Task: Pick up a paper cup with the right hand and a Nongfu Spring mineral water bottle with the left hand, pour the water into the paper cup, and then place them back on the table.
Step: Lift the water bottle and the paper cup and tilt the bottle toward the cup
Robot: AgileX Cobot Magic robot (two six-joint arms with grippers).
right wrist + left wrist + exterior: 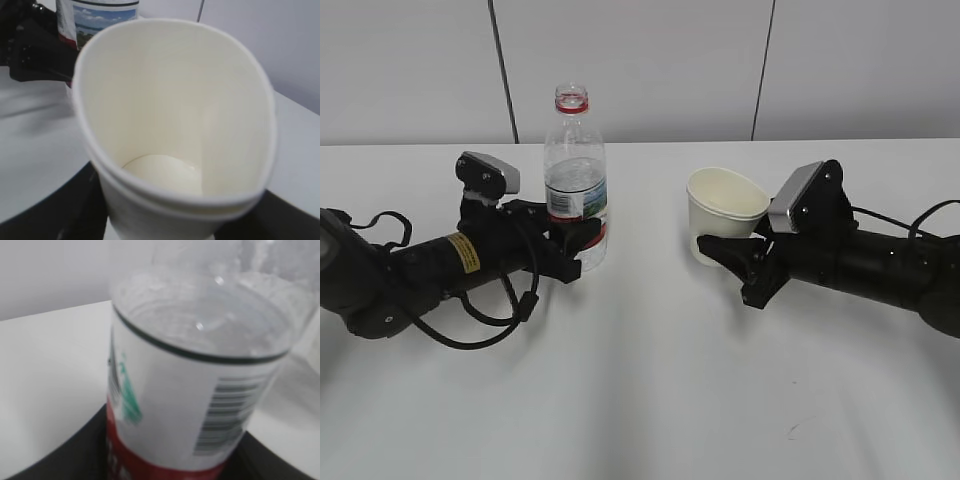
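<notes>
Left pincer [582, 243] clamps the bottle [576, 180] low; right pincer [720, 250] squeezes the cup [725, 212] oval beside the bottle. Lift the uncapped bottle upright.

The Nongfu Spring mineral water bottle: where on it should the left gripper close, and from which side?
Grip the labelled lower body of the Nongfu Spring mineral water bottle, coming in level from its left, as the left gripper does now. The bottle stands upright and uncapped, with straight walls at the label; the shoulder and neck taper. A low side grip probably keeps it steady for tipping toward the paper cup.
</notes>
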